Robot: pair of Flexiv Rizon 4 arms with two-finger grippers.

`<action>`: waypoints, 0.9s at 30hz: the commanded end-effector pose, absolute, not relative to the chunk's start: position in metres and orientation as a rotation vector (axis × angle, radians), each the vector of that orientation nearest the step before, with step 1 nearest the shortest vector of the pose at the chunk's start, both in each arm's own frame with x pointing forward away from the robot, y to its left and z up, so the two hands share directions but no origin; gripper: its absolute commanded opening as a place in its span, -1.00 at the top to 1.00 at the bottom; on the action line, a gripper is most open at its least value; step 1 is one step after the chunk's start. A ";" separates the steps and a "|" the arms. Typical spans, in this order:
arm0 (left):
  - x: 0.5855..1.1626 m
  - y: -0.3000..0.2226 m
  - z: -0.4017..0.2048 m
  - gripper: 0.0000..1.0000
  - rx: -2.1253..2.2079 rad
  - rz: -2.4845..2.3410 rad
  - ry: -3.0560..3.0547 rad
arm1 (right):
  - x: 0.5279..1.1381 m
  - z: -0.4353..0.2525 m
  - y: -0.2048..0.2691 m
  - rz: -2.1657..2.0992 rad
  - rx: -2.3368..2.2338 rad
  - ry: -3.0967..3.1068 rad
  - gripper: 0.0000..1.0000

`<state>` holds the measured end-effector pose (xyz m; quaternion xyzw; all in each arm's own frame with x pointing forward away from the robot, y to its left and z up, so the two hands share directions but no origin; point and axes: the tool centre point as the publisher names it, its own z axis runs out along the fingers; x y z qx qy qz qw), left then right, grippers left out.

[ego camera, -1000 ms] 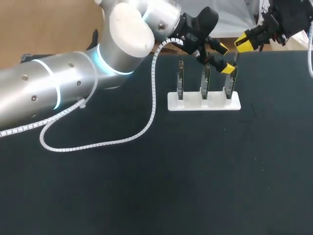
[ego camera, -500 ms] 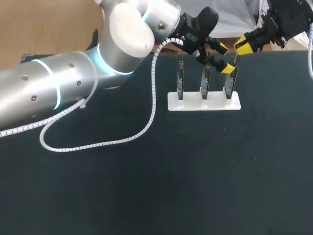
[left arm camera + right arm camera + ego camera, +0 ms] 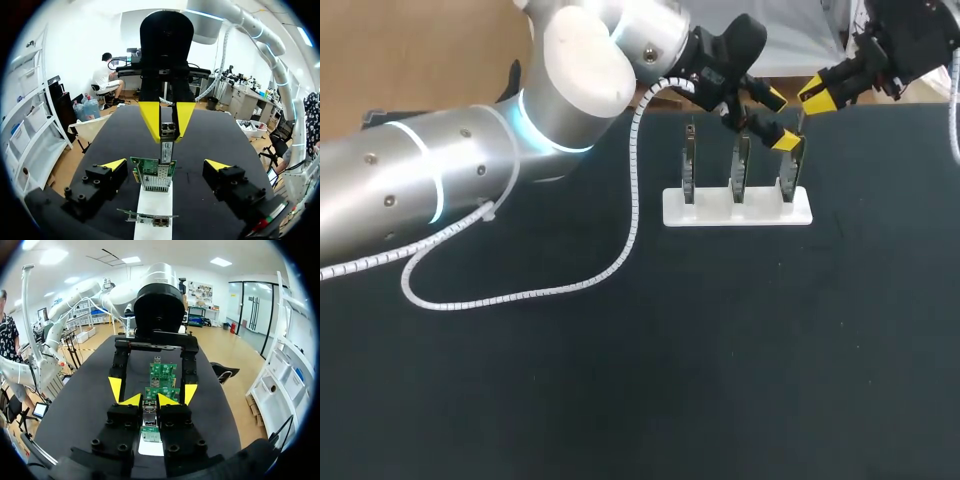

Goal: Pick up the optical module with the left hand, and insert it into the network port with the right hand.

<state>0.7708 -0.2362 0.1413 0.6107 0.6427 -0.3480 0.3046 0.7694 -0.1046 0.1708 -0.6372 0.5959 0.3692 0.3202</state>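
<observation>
The optical module [image 3: 168,144], a slim metal piece, is held between the yellow-tipped fingers of my right gripper [image 3: 150,401], which is shut on it. In the left wrist view the module points down at the top edge of a green network card [image 3: 152,175]. That card stands at the right end of a white stand [image 3: 737,207] holding three cards. My left gripper [image 3: 780,120] is wide open with nothing in it. Its fingers straddle the same card, one on each side and apart from it. My right gripper [image 3: 815,93] sits just beyond, at the table's far right.
Two more upright cards [image 3: 689,160] stand on the white stand to the left. My bulky left arm [image 3: 470,170] and its white spiral cable [image 3: 520,295] stretch across the left half of the black table.
My right gripper has shifted only slightly near the right-hand card, still shut on the module. The left arm has not moved.
</observation>
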 end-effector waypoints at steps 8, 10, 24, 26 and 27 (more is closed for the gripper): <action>0.768 -0.235 0.142 -1.00 1.614 -0.916 1.706 | 0.773 0.170 -0.104 0.964 -1.692 1.568 1.00; 0.768 -0.235 0.142 -1.00 1.614 -0.916 1.706 | 0.774 0.170 -0.105 0.961 -1.693 1.572 1.00; 0.768 -0.235 0.142 -1.00 1.614 -0.916 1.706 | 0.773 0.164 -0.107 0.973 -1.669 1.590 1.00; 0.768 -0.235 0.142 -1.00 1.614 -0.916 1.706 | 0.773 0.164 -0.106 0.977 -1.669 1.588 1.00; 0.768 -0.235 0.142 -1.00 1.614 -0.916 1.706 | 0.772 0.164 -0.106 0.979 -1.669 1.585 1.00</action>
